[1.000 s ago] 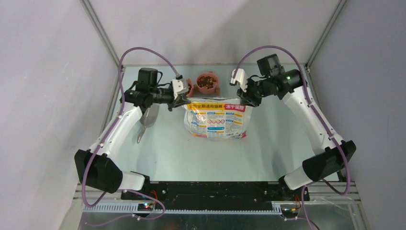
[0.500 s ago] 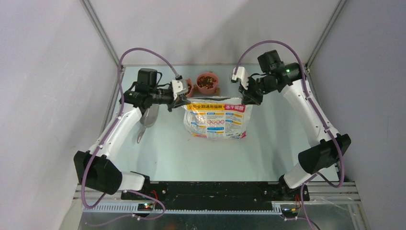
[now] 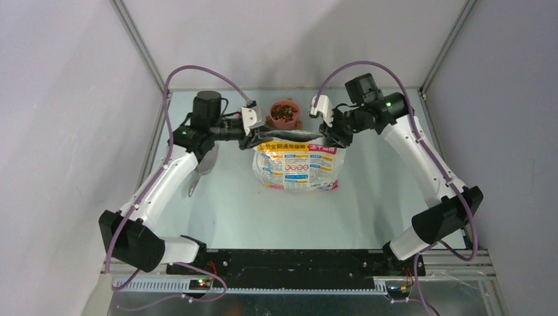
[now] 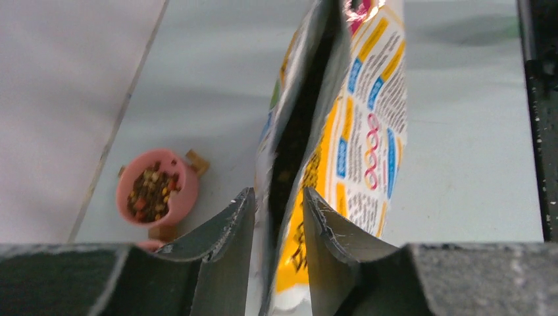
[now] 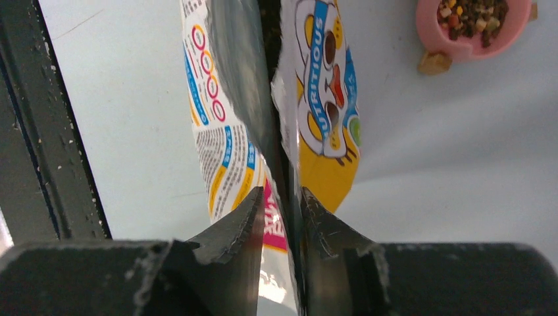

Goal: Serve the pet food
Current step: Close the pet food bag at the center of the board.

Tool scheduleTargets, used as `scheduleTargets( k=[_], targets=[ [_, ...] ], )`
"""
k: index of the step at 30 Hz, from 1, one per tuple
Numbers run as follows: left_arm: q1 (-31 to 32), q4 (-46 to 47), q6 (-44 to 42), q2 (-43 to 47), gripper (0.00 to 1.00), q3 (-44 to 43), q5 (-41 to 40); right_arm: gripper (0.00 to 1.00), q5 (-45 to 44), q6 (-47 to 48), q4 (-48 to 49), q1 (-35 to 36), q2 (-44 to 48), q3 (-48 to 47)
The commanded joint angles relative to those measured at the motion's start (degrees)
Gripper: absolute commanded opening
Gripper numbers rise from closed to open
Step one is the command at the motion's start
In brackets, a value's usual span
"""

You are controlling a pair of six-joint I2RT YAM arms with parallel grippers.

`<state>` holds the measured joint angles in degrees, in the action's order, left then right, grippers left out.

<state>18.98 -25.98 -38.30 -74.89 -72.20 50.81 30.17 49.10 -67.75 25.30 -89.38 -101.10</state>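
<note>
1. Both grippers are at the top edge of the bag (image 3: 296,164). Our left gripper (image 4: 278,197) straddles its left corner and our right gripper (image 5: 283,196) its right corner. Each has its jaws narrow, with one finger on either side of the bag's two walls. We cannot tell whether they pinch the bag or only flank it.
2. Between the two corners the bag's mouth shows as a thin dark slit. We cannot see what is inside.
3. We find the pet food (image 4: 150,192) as a loose brown and reddish heap in the pink bowl (image 4: 187,191). That bowl sits at the far side of the table (image 3: 230,204), just beyond the bag.
4. Our metal scoop (image 3: 205,161) lies on the table at the left, under the left arm. It is apart from the bag and in neither gripper.
5. We judge the serving largely done, since the bowl is loaded. What seems left is finishing with the bag, and we cannot say whether more food should follow.
</note>
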Motion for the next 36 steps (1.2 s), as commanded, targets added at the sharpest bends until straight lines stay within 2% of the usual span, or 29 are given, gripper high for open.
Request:
scheduleTargets(
  k=[1, 5, 7, 11, 19, 27, 36],
  targets=[
    [4.9, 3.9, 1.1, -2.0, 0.39, -2.0, -0.2, 0.29, 0.7, -2.0, 6.6, 3.6, 2.4, 2.5],
    [8.5, 2.0, -2.0, -3.3, 0.42, -2.7, -4.2, 0.3, -2.6, -3.5, 17.1, 6.6, 6.2, 9.1],
    [9.9, 1.8, -3.4, -3.4, 0.44, -2.7, -6.0, 0.3, -4.2, -4.4, 26.5, 7.6, 9.2, 13.9],
    [11.9, 1.8, -4.8, -3.6, 0.45, -2.5, -9.3, 0.3, -4.6, -5.6, 35.2, 8.1, 13.7, 20.8],
    [15.4, 6.5, -7.6, -3.7, 0.52, -0.3, -16.8, 0.32, -7.4, -4.1, 41.3, 10.4, 13.7, 23.7],
    [15.9, 5.1, -8.8, -4.5, 0.49, -1.5, -17.0, 0.32, -5.3, -3.0, 40.7, 10.8, 12.9, 23.8],
    [17.1, 5.3, -8.4, -3.2, 0.52, 1.3, -17.7, 0.32, -4.1, -3.5, 39.7, 11.2, 14.2, 25.4]
  ],
)
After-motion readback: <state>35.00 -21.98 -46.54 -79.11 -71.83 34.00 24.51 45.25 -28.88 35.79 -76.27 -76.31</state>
